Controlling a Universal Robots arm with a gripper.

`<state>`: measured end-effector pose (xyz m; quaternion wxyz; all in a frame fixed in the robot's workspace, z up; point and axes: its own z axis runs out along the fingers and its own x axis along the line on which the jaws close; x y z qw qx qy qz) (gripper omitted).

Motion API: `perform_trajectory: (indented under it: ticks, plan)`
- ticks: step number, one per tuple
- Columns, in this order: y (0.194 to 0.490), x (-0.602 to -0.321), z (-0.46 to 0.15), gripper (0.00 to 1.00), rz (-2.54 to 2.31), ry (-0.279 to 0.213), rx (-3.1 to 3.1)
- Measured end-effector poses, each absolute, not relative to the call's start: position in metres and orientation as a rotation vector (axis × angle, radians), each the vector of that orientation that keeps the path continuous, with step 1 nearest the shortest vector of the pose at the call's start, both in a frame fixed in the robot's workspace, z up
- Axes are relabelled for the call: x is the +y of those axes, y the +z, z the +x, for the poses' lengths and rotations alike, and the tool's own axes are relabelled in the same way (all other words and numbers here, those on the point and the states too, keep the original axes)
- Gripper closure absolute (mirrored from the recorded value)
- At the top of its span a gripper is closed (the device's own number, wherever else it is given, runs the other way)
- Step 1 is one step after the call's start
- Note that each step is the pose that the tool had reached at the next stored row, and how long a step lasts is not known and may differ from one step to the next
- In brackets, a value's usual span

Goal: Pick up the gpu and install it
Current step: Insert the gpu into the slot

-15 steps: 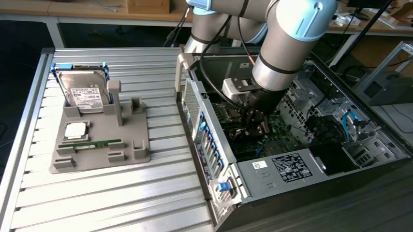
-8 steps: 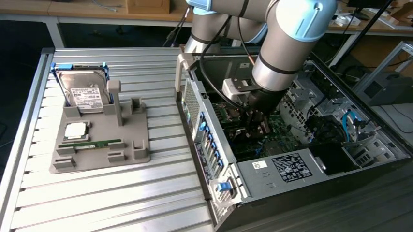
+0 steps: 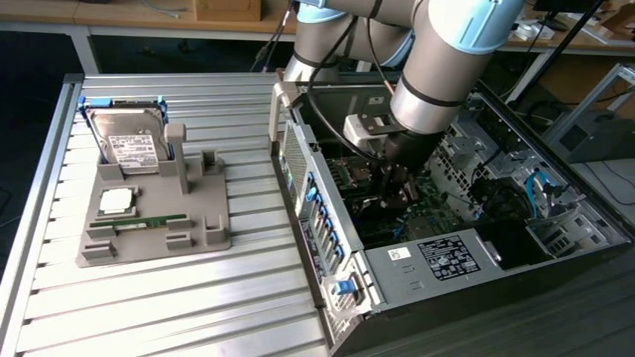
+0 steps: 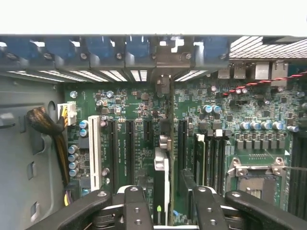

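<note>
The gpu (image 4: 171,158) stands edge-on in a motherboard (image 4: 144,124) slot inside the computer case (image 3: 427,256), directly between the end effector (image 4: 165,206) fingers, which stand apart on either side without clamping it. Doing this step well likely means the card sits level and fully seated, its bracket against the case's rear wall.

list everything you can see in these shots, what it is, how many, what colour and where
computer case: one, black and silver, open, on the exterior view's right
motherboard: one, green, inside the case
gpu: one, green card seen edge-on, standing upright in a motherboard slot between the fingers
parts holder: one, grey, on the slatted table
hard drive: one, silver with white label, propped in the holder
RAM stick: one, green, lying on the holder
gripper: one, black, open, either side of the gpu
</note>
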<state>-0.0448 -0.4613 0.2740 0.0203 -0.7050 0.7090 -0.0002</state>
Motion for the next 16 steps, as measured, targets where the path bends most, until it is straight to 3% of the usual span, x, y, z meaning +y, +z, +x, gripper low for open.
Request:
perform_trajectory:
  ticks: [5, 7, 8, 16]
  plan:
    - [0.287, -0.46, -0.045, 0.61, -2.185, -0.002, 2.197]
    - [0.289, -0.46, -0.045, 0.74, -2.185, -0.001, 2.197]
    - [0.29, -0.46, -0.045, 0.86, -2.184, 0.0, 2.196]
    - [0.29, -0.46, -0.026, 0.89, -2.184, 0.028, 2.194]
